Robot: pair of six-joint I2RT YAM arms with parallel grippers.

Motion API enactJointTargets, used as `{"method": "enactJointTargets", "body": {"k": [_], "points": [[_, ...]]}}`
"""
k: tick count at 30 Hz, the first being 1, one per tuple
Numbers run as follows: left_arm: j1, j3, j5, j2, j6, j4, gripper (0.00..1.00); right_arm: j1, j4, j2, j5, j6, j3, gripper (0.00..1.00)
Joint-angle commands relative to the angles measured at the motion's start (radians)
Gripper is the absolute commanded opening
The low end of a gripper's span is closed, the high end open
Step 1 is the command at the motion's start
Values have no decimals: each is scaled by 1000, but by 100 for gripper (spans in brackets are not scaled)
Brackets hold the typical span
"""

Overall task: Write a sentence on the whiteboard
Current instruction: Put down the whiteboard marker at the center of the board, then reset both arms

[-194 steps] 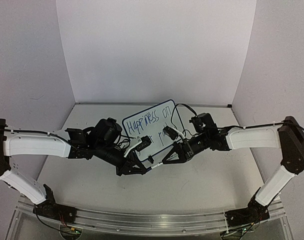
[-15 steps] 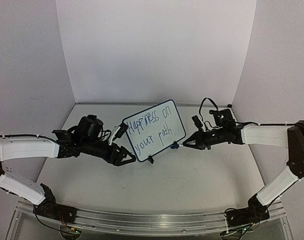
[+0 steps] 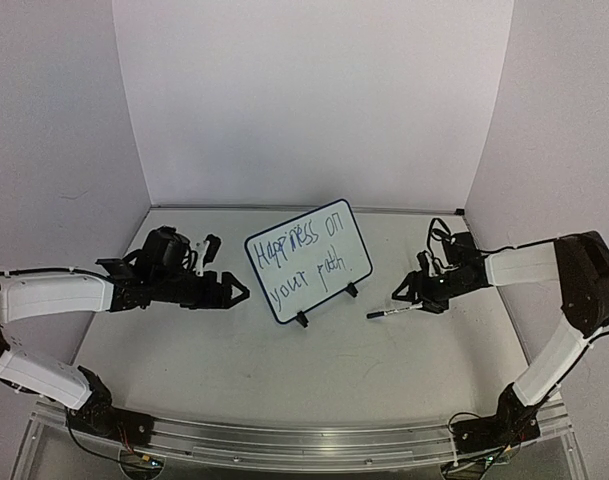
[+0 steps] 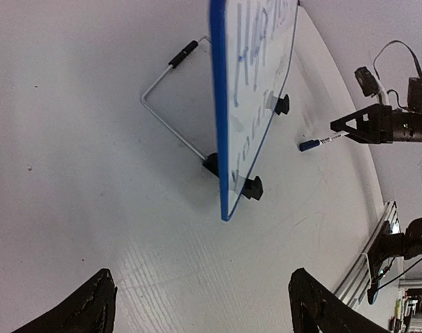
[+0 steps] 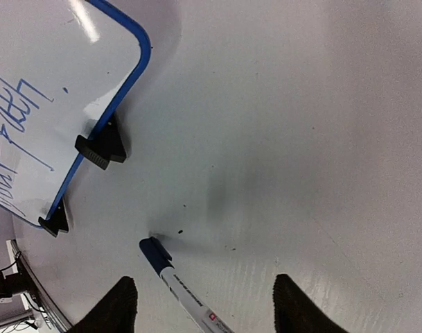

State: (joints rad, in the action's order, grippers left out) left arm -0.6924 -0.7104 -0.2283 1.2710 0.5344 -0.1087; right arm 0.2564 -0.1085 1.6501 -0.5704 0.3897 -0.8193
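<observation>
Whiteboard (image 3: 336, 284) stands upright on its clip feet at mid-desk (image 3: 314, 370), face tilted back. The sentence (image 3: 302, 240) reads "Happiness on your path" in two slanted lines. Left claw (image 3: 234, 293): fingers apart, nothing between, near the board's left edge, not touching. Right claw (image 3: 404, 293): fingers spread wide, clear of the marker (image 3: 389, 312) below them. Marker cap points toward the board.

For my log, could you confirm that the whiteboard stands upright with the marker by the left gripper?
Not quite: the marker lies by the right gripper, not the left gripper, as the top external view shows. The whiteboard does stand upright.
</observation>
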Motion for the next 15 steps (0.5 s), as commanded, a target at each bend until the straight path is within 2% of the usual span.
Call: {"method": "enactJointTargets", "body": {"k": [1,6,11,15], "points": [[131,24,28,35,9,45,85,-65,-49,-29,149,-46,-34,80],[289,18,84,86,-88,69,86,-166,-58,-28,216,-64,-59,98],[453,-18,133,155,-143,136,86,-247,-56,-17,267,-86,-94,98],[502,-57,234,189,-200,173,87,-270,-5,-84,339,-126,-88,98]]}}
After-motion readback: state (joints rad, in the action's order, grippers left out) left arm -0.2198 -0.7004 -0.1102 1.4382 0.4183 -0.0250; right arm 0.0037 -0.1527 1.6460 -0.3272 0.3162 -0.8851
